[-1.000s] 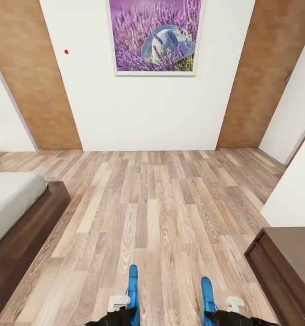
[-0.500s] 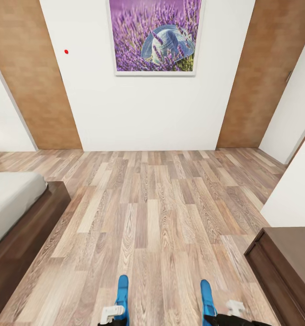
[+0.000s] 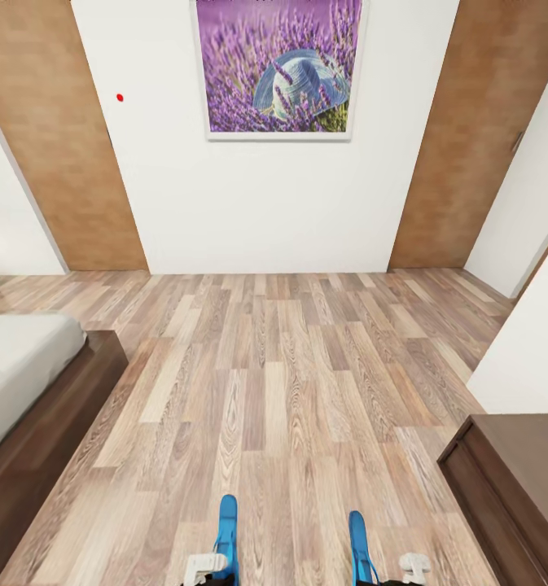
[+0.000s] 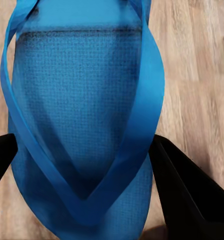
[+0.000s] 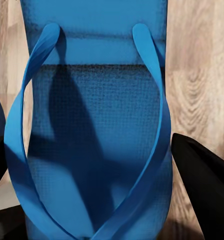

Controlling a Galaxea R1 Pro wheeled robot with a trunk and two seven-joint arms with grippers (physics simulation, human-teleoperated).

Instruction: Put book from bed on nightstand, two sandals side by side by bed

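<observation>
Left gripper (image 4: 92,165) clamping a sandal (image 4: 82,115), right gripper (image 5: 92,180) likewise — second sandal (image 5: 92,125)

floor (image 3: 290,391): matt wood plank | sandals (image 4: 87,125): blue, woven-textured sole, smooth straps | bed (image 3: 21,366): grey cloth mattress

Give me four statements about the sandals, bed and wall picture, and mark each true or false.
1. Each hand holds a blue sandal: left sandal, right sandal. True.
2. The bed lies at the head view's right. False: at its left.
3. The wall picture shows lavender and a hat. True.
4. Both sandals lie on the mattress. False: they hang over the wood floor.
</observation>
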